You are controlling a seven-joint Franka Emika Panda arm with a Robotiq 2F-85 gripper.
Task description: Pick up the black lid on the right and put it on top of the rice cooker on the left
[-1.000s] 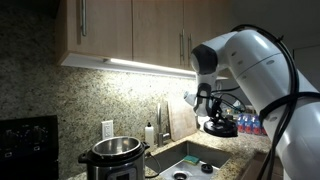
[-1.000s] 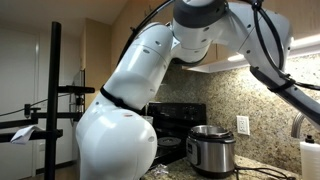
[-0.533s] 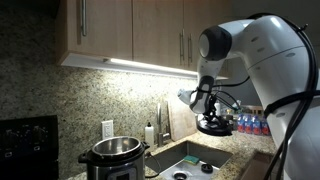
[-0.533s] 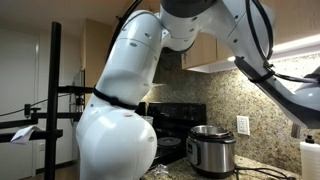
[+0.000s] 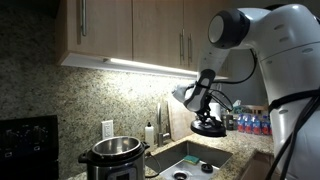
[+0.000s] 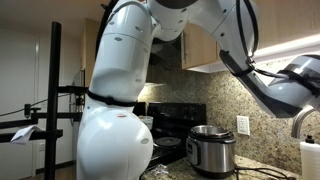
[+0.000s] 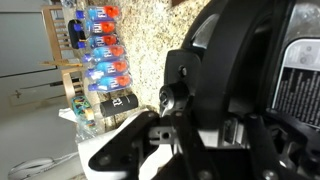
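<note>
The black lid [image 5: 208, 129] hangs roughly level in mid-air beside the water bottles [image 5: 247, 124], gripped by its top handle in the clenched gripper [image 5: 206, 116] directly above it, while the uncovered rice cooker [image 5: 113, 155] sits lower, well apart across the sink [image 5: 186, 160].

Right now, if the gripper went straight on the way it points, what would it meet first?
The gripper points down, shut on the black lid. Beyond the lid, it would probably meet the counter beside the sink, not the rice cooker; depth is unclear.
</note>
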